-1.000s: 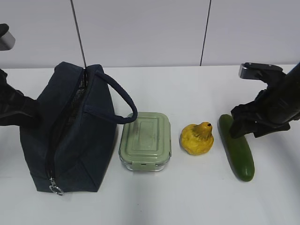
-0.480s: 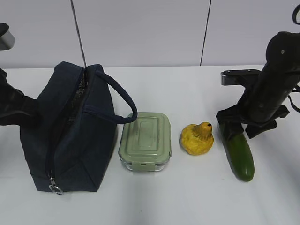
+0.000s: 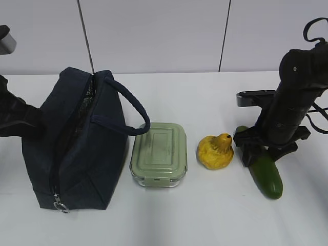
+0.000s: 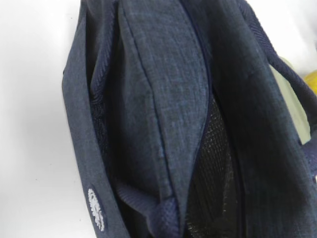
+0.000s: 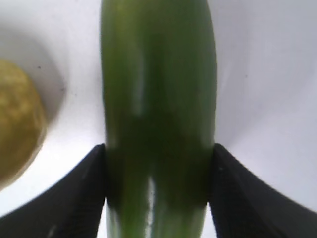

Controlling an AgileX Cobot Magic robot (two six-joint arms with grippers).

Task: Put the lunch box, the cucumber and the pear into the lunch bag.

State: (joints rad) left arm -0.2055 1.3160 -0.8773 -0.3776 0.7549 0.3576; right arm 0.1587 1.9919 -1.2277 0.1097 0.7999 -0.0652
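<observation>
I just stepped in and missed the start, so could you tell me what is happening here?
The right pincer is down over the cucumber, a finger on each side, closing on it where it lies on the table. The left pincer holds the open lunch bag by its left side. The lunch box and pear sit untouched between bag and cucumber.

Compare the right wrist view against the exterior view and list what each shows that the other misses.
Only the right wrist view: both fingers pressed against the cucumber's sides. Only the exterior view: the lunch bag, unzipped, the lunch box beside it, and the left arm at the left of the bag. Both show the cucumber on the table with the pear beside it.
</observation>
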